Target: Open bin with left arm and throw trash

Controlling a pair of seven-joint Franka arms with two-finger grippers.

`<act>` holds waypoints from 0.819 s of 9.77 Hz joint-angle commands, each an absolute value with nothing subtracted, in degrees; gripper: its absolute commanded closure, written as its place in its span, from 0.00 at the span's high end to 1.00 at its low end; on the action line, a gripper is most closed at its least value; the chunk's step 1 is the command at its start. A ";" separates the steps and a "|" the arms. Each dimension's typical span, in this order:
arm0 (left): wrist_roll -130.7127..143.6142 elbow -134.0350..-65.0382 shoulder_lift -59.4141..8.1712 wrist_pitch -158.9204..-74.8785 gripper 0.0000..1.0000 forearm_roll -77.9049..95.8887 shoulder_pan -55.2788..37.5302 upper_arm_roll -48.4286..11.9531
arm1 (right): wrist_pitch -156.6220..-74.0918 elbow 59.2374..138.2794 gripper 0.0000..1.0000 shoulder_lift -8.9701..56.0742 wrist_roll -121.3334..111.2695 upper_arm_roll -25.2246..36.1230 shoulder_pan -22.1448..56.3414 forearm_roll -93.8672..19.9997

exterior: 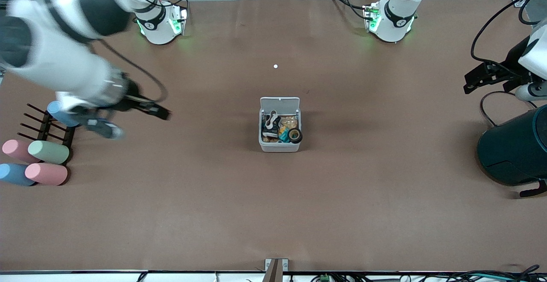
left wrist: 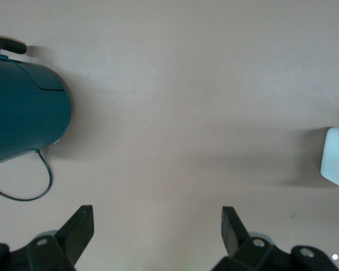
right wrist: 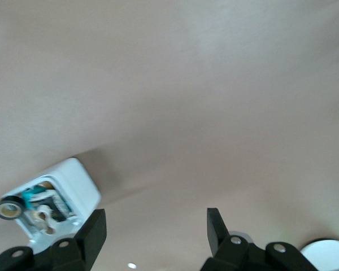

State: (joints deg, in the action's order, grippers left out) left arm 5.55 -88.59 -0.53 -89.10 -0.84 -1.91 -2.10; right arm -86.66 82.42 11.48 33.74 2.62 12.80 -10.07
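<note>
**Bin at edge, trash in white box**

White box sits mid-bench, open, packet (exterior: 271, 126) and tape roll (exterior: 295, 135) inside. Judged light, thin-walled; hold by rim. Left gripper (left wrist: 157, 227) wide, empty, beside teal bin (exterior: 515, 151). Right gripper (right wrist: 156, 228) wide, empty, over table beside rack (exterior: 45, 124).

The right arm (exterior: 64, 55) is smeared by motion blur in the front view, and the right gripper (exterior: 160, 112) over the table near the pastel cylinders (exterior: 34, 162) is soft-edged; the left gripper (exterior: 485, 77) sits at that view's edge, its arm cut off; the teal bin (exterior: 515, 149) is cropped there too; in the left wrist view only a corner of the white box shows; inside the box (exterior: 280, 124) the packets overlap, so the snack packet (exterior: 272, 124) is perhaps partly buried, beside the tape roll (exterior: 295, 135).
</note>
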 commanded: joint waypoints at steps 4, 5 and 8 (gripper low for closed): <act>4.13 -87.28 -1.05 -88.42 1.00 0.18 -1.76 -1.93 | -79.46 85.60 0.97 3.88 5.12 1.49 -1.14 -6.16; 4.22 -87.28 -1.05 -88.42 1.00 0.52 -1.76 -1.93 | -78.84 87.52 0.98 1.08 2.49 1.49 -1.75 -5.37; 4.31 -87.28 -1.14 -88.42 1.00 0.44 -1.76 -1.93 | -79.28 90.27 0.99 -3.43 -1.67 1.49 -2.02 -3.08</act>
